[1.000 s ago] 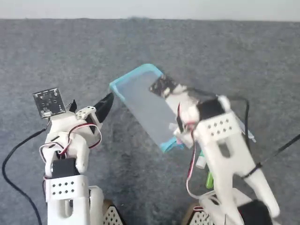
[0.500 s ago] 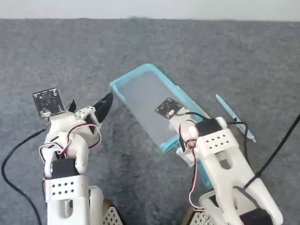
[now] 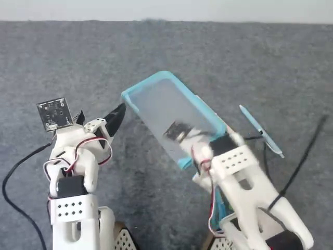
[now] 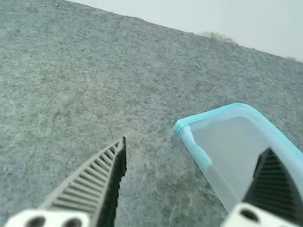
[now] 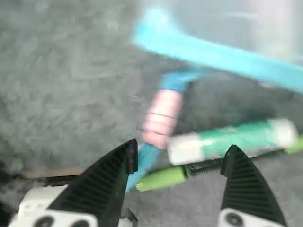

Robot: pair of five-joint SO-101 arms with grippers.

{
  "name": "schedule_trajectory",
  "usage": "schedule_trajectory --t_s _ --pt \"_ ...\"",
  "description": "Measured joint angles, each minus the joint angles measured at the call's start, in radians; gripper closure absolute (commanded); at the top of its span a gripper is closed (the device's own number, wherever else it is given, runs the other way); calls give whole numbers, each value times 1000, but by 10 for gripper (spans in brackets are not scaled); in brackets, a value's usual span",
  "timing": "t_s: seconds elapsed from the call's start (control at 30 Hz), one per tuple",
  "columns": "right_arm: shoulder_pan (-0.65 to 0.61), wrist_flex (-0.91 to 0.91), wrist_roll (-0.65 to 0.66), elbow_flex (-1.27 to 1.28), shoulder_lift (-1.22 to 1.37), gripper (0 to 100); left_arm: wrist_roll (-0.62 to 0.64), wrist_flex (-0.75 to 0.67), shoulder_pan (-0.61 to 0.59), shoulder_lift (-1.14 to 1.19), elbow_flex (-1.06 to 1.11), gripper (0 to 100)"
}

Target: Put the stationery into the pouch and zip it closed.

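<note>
Right end effector (image 5: 182,146) apart over blurry green stick (image 5: 236,137), left end effector (image 4: 194,149) apart too, we lose the pouch (image 3: 166,104) end under the right arm

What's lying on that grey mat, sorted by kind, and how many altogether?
Translucent pouch with turquoise edging: 1
Pens: 2 (slim light-blue pen, lime-green pen)
Green-and-white glue-stick-like tube: 1
Total: 4
</note>
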Motion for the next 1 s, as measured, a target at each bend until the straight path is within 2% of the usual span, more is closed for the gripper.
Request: schedule_trajectory --t_s 0.1,0.37,0.53,0.8,1.0 --pt "32 8 -5 -48 9 712 0 -12 0 0 0 600" --pt "-86 -117 -109 -71 221 713 0 -21 0 0 0 600" --pt "-94 -213 -227 -120 397 714 0 -21 0 0 0 600" --pt "-98 -241 -443 -201 586 719 0 -21 0 0 0 600" --pt "-89 -236 -471 -210 598 912 0 -21 0 0 0 600"
